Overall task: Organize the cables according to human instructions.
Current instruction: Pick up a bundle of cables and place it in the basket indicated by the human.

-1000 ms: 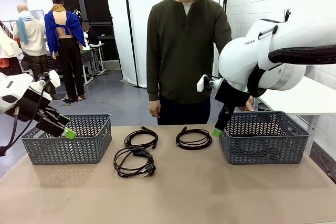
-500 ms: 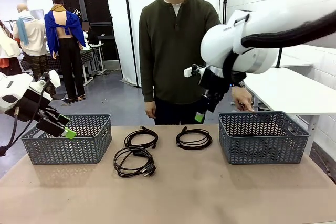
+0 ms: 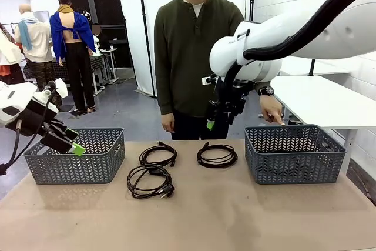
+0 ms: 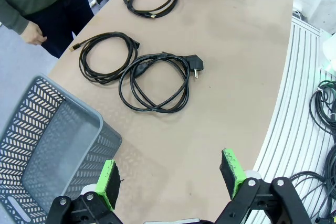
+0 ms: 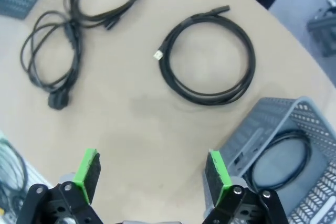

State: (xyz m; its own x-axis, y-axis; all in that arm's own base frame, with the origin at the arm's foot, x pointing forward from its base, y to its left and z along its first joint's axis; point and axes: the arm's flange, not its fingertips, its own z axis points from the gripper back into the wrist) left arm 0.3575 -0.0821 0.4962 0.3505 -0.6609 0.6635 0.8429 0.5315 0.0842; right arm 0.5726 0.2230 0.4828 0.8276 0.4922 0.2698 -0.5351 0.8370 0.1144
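The right gripper (image 5: 152,174) hung wide open and empty, with the grey basket (image 5: 320,124) just beside one pad already holding one coiled cable (image 5: 307,148), and a second loose cable (image 5: 210,98) on the table just beyond the jaws. The left gripper (image 4: 169,177) also stood wide and empty: the other basket (image 4: 79,109) beside its pad showed no cable, and the plugged cord (image 4: 195,65) and another coil (image 4: 81,61) lay farther ahead. Judged from this, one of four was sorted and three were left.
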